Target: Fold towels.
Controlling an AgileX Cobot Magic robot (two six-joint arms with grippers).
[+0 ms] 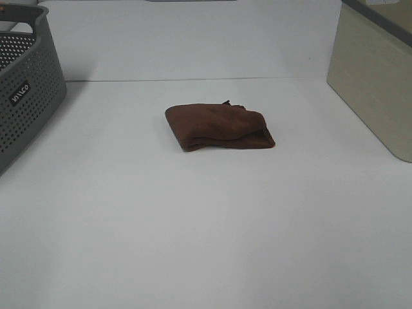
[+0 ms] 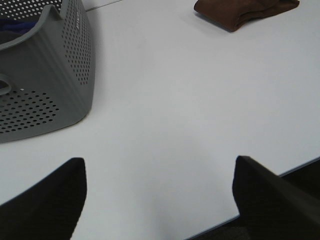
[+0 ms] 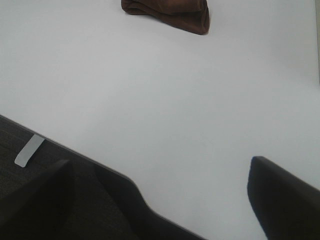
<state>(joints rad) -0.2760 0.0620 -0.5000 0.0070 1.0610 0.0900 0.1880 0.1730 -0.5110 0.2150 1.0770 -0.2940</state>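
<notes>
At about nine o'clock on the white table (image 1: 193, 232), a grey plastic basket (image 1: 26, 96) is cut off by the frame edge; its walls are perforated with rows of small holes, and a small label on its side is too small to read. The left wrist view shows the same basket (image 2: 45, 85) with something bluish inside, hard to make out.

The left gripper (image 2: 157, 195) hangs over bare table near the front edge, its dark fingers spread wide with nothing between them.

Near the table's middle, slightly toward twelve o'clock, lies the towel (image 1: 219, 127), a dark reddish-brown terry cloth folded into a thick, soft-edged bundle. Its long axis runs from about ten o'clock to four o'clock, with the rounded fold edge facing six o'clock (a small dark bit sticks out at its far edge, unclear what).

The right gripper (image 3: 165, 195) is likewise released, fingers wide apart, partly over the table's front edge.

At three o'clock a beige, smooth-sided box (image 1: 376, 84) is cropped by the frame.
</notes>
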